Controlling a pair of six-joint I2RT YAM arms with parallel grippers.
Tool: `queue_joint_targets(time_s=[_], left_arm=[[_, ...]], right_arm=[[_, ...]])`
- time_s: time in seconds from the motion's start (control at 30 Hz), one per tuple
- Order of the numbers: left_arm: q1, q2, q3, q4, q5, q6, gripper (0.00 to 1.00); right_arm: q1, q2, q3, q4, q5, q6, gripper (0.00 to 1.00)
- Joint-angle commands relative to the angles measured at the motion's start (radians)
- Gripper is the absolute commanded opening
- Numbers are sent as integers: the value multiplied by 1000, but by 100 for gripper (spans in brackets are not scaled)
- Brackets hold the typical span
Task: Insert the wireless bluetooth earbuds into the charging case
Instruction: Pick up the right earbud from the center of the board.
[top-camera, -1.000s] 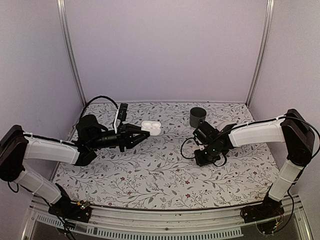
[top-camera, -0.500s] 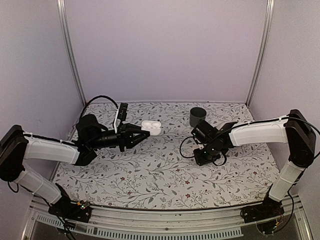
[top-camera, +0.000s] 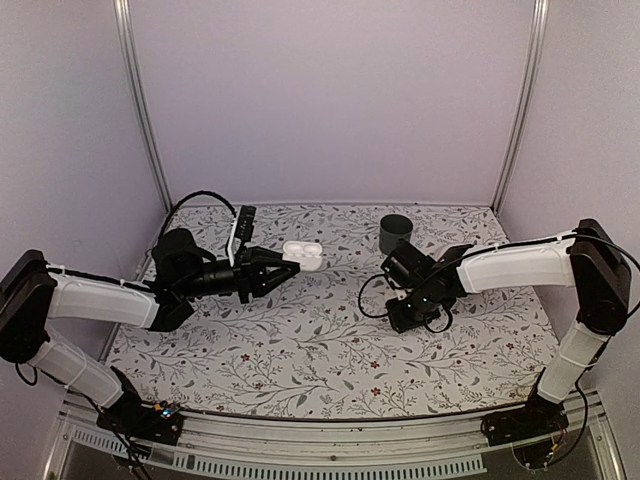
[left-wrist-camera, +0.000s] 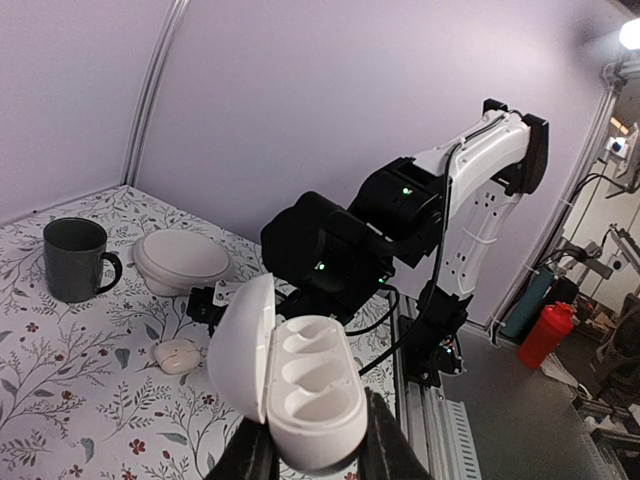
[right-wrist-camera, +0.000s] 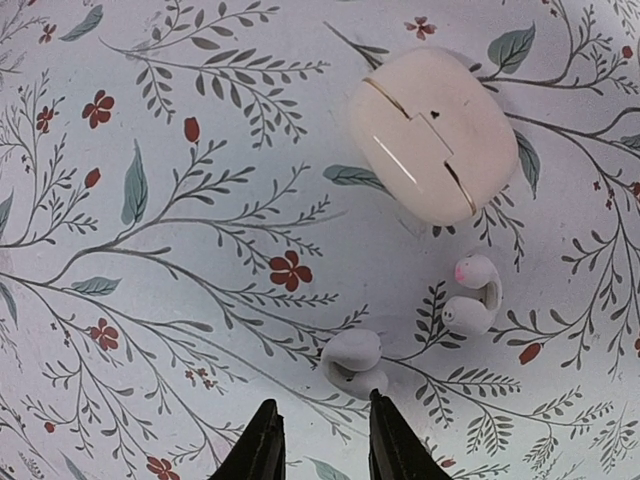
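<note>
Flowered cloth (right-wrist-camera: 150, 300) lies bare at left. Two earbuds (right-wrist-camera: 355, 360) sit lower right — one just above the right gripper (right-wrist-camera: 320, 440), jaws apart, empty; second earbud (right-wrist-camera: 472, 295) beside it. One closed case (right-wrist-camera: 432, 135) upper right. One open charging case (left-wrist-camera: 305, 385) — clamped in the left gripper (left-wrist-camera: 320, 455).

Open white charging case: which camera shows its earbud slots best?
Left wrist: the open white plastic charging case fills the foreground, lid back, slots empty, clamped in the jaws of the left gripper. Top external shows it as a small white shape at that gripper's tip. Right wrist misses it.
</note>
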Motion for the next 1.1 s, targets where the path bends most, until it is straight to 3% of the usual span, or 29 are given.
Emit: queue_joint_targets(time_s=[0.0,1.07], left_arm=[[13,-18,16,-2,8,14,0],[13,-27,22,-20,11,20,0]], right_arm=[[6,18,3,18,-13,1,31],[6,61,-19,15,46,32,31]])
